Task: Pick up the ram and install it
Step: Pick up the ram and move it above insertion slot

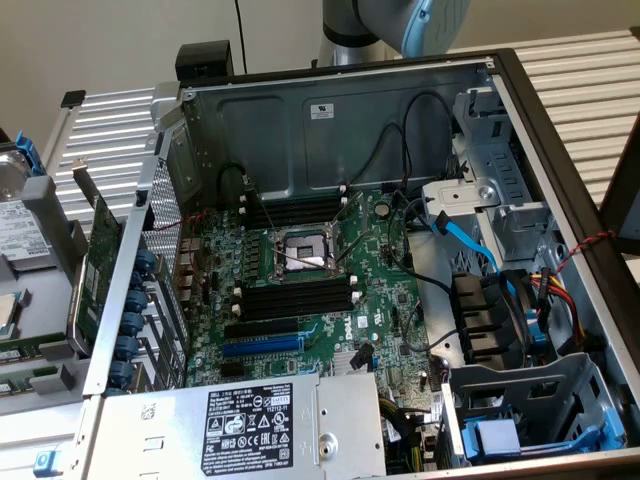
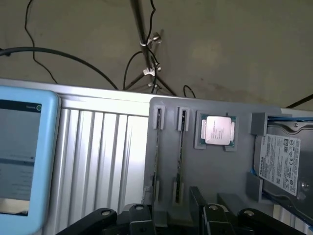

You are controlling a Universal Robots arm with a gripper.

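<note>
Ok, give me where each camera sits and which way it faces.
Exterior view: above the open computer case, looking down at its motherboard; the arm's joint shows at the top edge.
Wrist view: on the wrist, facing the grey tray with ram sticks, processor and hard drive; the hand shows.
Shared: the hard drive, on the exterior view's left.

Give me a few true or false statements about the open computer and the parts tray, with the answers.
1. The motherboard's memory slots are empty. True.
2. The pincer holds the ram. False: it is open, and two ram sticks stand on edge in the grey tray.
3. The processor lies in the tray between the ram sticks and the hard drive. True.
4. The computer case is closed. False: it is open, with the motherboard exposed.
</note>
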